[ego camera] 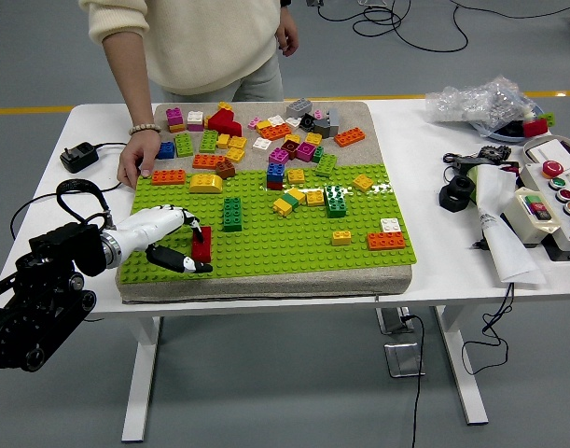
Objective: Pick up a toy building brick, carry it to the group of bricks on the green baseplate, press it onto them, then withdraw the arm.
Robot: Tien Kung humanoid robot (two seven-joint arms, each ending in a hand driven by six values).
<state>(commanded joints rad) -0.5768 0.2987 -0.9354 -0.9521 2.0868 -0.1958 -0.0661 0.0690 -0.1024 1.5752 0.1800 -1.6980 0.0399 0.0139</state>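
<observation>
One white table (434, 271) carries everything. On it lies one grey pad (359, 117), and the near half of that pad is covered by one green baseplate (294, 257). One person (196, 42) stands at the far side, one hand (133, 166) resting on the table at the baseplate's far left corner, the other hanging by the hip.

One robot arm is in view, the left arm (37, 299), coming in from the lower left. Its left hand (163, 238) sits over the baseplate's near left corner, fingers curled around one red brick (201, 245): the white fingers (184, 220) lie on the brick's far side, the dark thumb below it on the near side, so the brick is clamped between them. The brick stands at the baseplate's surface; whether it rests on the studs I cannot tell.

On the baseplate, one dark green brick (231, 213) stands just right of the hand. Further right is a cluster of about six bricks (308, 196), yellow, green, blue and red. Near the right edge lie three single pieces: one yellow brick (341, 237), one white brick (390, 225) and one orange brick (385, 241).

The bare pad behind holds a loose pile of bricks (257, 131), too many and too overlapped to count.

To the right sit one control box (550, 205) with coloured buttons and one clear plastic bag (476, 98).
</observation>
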